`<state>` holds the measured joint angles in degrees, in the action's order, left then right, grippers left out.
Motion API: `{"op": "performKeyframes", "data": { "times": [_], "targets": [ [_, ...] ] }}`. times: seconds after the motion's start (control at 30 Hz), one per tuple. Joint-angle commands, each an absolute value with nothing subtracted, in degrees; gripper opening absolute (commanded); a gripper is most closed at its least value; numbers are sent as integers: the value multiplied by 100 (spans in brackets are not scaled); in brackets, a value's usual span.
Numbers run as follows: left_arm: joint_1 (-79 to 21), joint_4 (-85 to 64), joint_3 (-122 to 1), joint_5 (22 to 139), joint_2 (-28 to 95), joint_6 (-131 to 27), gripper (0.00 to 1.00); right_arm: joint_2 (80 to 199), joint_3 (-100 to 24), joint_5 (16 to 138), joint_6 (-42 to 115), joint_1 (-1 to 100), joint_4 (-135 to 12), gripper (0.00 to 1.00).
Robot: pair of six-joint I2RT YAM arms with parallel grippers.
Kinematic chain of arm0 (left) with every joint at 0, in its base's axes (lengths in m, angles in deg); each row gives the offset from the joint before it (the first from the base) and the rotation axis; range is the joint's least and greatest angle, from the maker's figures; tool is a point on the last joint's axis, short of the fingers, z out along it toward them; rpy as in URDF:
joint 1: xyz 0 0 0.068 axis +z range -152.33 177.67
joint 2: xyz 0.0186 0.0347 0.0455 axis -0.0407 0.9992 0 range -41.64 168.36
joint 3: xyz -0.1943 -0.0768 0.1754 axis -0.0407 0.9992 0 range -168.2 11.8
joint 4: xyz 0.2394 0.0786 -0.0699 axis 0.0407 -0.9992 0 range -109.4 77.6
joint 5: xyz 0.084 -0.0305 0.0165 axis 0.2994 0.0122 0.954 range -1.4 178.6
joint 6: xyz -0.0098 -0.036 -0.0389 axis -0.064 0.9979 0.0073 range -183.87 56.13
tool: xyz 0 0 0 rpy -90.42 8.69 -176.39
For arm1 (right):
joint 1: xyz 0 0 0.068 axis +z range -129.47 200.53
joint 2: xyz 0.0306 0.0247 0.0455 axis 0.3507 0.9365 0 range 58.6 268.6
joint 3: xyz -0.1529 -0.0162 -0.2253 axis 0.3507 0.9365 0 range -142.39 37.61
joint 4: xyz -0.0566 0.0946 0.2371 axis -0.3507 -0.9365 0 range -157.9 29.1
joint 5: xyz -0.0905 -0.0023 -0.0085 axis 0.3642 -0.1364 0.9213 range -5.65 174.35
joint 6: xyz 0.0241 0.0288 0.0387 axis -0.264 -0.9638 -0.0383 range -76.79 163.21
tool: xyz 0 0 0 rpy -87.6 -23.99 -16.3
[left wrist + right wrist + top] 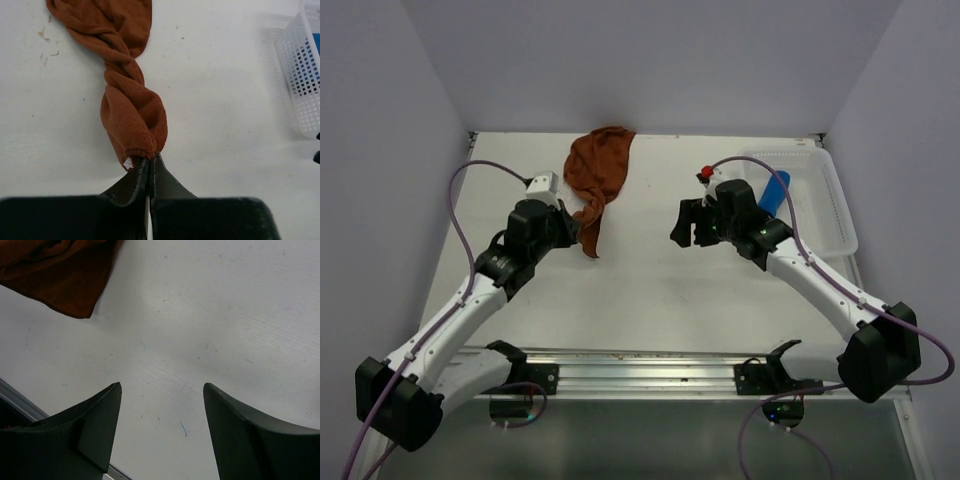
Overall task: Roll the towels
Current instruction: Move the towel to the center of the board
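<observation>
Cloth of the rust-brown towel is soft, light and limp; it lies twisted into a rope from far centre toward the left gripper, whose jaws are closed on its hemmed near corner. The right gripper hangs open, empty. The blue towel apparently sits in the basket, far right. Grip corners or hems; bunched folds will likely slip.

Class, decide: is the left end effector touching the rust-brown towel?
Touching. The left wrist view shows the left end effector shut on the rust-brown towel at its hem.
</observation>
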<state>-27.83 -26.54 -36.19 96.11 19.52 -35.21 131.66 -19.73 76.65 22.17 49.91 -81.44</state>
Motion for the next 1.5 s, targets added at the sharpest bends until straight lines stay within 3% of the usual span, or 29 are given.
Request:
{"op": "performKeyframes", "data": {
  "times": [0.0,0.33,0.5,0.7,1.0,1.17,1.2,1.23,1.3,1.37,1.4,1.47],
  "targets": [
    [-2756,-2875,-3250,9107,1242,-3250,0,13076,-2268,7512,2159,5120,-8411,70],
    [-3809,-2710,-3127,8887,310,-3601,0,13542,-2725,7776,2194,5621,-8472,70],
    [-4153,-2190,-2934,8158,300,-3785,0,13586,-2752,7837,2229,5630,-8455,70],
    [-4662,-1655,-2959,8297,757,-3680,0,13191,-2559,8829,2291,5630,-8630,71],
    [-5735,-407,-3627,8447,2444,-3619,0,12532,-2681,10569,2080,5569,-9324,74],
    [-6112,-221,-4110,8456,3235,-3785,0,12268,-2672,10527,2071,5516,-9430,74],
    [-6148,-186,-4094,8456,3271,-3786,17,12250,-2655,10509,2071,5516,-9421,75],
    [-6175,-142,-4050,8491,3323,-3759,24,12198,-2637,10466,2071,5524,-9395,75],
    [-6192,-107,-3883,8552,3324,-3724,24,12162,-2550,10430,2071,5516,-9272,75],
    [-6192,-98,-3734,8640,3315,-3715,32,12197,-2506,10378,2097,5507,-9089,75],
    [-6192,-98,-3672,8684,3315,-3707,47,12241,-2505,10377,2149,5507,-9035,75],
    [-6201,-28,-3488,8833,3280,-3680,62,12390,-2479,10290,2150,5507,-8877,75]
  ]
}}
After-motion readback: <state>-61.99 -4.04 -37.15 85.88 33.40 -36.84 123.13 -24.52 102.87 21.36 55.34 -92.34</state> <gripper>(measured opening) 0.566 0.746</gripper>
